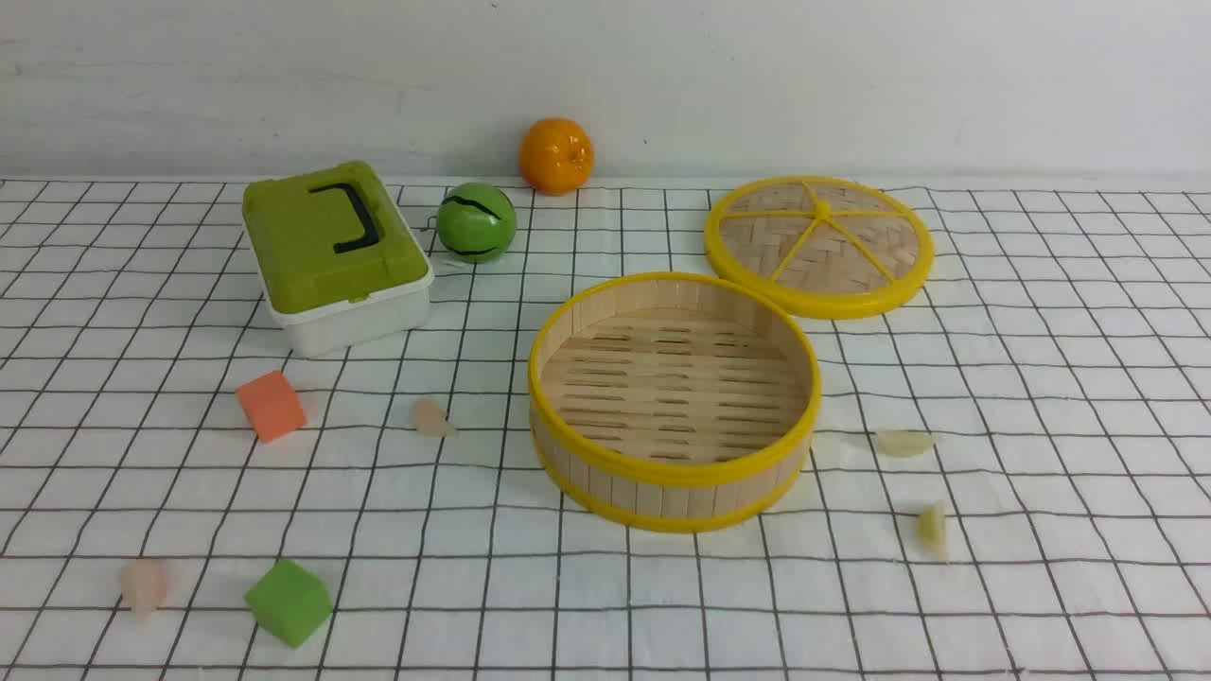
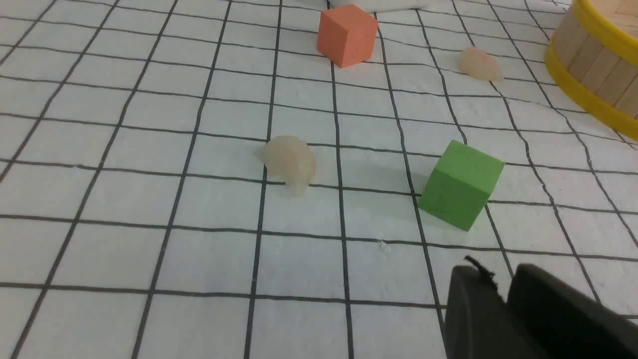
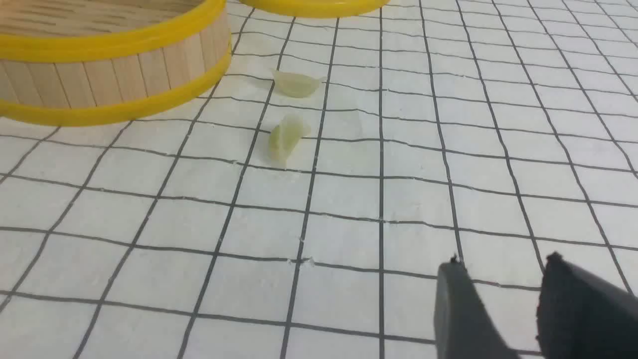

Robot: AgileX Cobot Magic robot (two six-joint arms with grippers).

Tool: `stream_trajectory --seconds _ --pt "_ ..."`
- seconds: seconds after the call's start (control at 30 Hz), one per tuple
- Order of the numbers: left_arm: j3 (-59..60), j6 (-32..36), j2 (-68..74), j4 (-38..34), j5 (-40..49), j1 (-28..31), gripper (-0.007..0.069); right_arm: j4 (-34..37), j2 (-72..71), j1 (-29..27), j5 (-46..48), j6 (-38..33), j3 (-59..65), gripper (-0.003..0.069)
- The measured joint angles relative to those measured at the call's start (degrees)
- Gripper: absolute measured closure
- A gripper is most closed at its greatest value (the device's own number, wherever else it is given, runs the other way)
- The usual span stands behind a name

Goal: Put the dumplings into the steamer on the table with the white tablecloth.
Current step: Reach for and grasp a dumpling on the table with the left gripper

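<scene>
From the front, on the white grid-clothed bench (image 1: pixel 1041 378) we see the round bamboo steamer with yellow rims (image 1: pixel 662 494), pale pink crescent dumplings (image 1: pixel 433 418) (image 1: pixel 142 584) lying outside it at nine and eight o'clock, and yellow-green ones (image 1: pixel 903 442) (image 1: pixel 933 528) at three and four. Left wrist view: our left pincer (image 2: pixel 498 269) is barely parted and holds nothing. Right wrist view: our right pincer (image 3: pixel 503 262) is wider apart and holds nothing.

The steamer (image 1: pixel 662 497) stands open-topped, clear from above. The lid (image 1: pixel 819 246) lies behind it, perhaps touching its rim. Bare tablecloth (image 1: pixel 1060 397) surrounds the farther yellow-green dumpling (image 1: pixel 905 443) and the nearer yellow-green dumpling (image 1: pixel 933 530). A green cube (image 1: pixel 289 602) stands near the front pink dumpling (image 1: pixel 144 584). An orange cube (image 1: pixel 272 406) sits near the back pink dumpling (image 1: pixel 433 418).
</scene>
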Motion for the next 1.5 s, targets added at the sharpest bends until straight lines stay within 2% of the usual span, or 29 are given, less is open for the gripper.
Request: stream_trajectory --seconds 1.2,1.5 --pt "0.0 0.2 0.0 0.2 -0.1 0.0 0.0521 0.0 0.0 0.0 0.0 0.0 0.0 0.0419" --pt "0.0 0.2 0.0 0.5 -6.2 0.0 0.0512 0.1 0.0 0.0 0.0 0.0 0.0 0.0419"
